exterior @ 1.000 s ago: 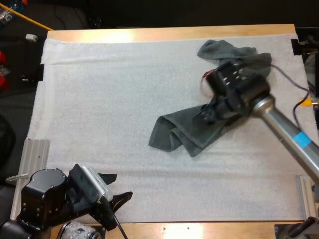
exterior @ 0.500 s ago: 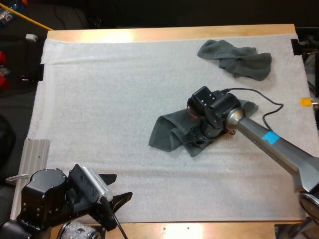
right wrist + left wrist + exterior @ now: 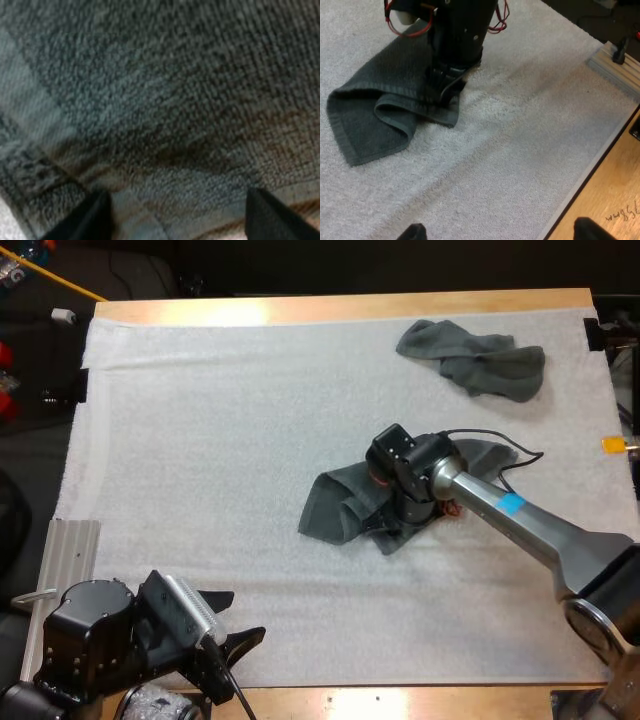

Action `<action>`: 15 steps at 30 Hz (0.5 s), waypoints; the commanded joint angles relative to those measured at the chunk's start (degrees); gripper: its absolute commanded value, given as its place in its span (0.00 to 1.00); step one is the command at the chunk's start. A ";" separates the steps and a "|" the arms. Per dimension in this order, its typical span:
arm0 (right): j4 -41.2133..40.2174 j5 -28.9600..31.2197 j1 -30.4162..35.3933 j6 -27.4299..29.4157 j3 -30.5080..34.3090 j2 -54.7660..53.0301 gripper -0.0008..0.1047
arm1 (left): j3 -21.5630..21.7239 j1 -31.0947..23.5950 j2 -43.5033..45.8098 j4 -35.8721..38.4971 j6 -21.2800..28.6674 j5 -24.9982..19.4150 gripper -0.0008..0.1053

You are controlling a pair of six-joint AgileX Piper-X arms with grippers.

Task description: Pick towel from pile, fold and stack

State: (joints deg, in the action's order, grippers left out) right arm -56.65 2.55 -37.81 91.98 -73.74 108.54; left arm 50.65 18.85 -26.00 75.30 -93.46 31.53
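A dark grey-green towel (image 3: 335, 505) lies loosely folded near the mat's middle, right of centre. My right gripper (image 3: 392, 520) is lowered onto its near right part. In the right wrist view its gripper (image 3: 177, 215) is open, fingers wide apart and right down at the towel's weave (image 3: 160, 100). A second, crumpled towel (image 3: 475, 355) sits at the far right of the mat. My left gripper (image 3: 232, 620) is held high above the mat's near left edge. It is open (image 3: 497, 232) and faces the towel (image 3: 375, 115), with the right gripper (image 3: 445, 85) standing on that towel's corner.
A ribbed metal rail (image 3: 70, 550) lies along the mat's left side. Another rail (image 3: 615, 65) shows past the mat's edge in the left wrist view. The wooden table edge (image 3: 605, 200) runs close to my left gripper. White mat (image 3: 220, 440) stretches between the towels and my left arm.
My right gripper has moved from beside the crumpled towel toward the near left and come down onto the flat towel. The left arm has not moved.
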 commanded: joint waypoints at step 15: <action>0.26 -0.26 0.23 -0.91 -0.22 2.09 0.02 | 0.16 0.28 -0.05 0.21 -0.55 0.02 0.55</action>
State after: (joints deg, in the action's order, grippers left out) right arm -55.71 2.71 -37.81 91.30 -74.03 109.85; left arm 50.65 18.85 -26.00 75.30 -93.46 31.53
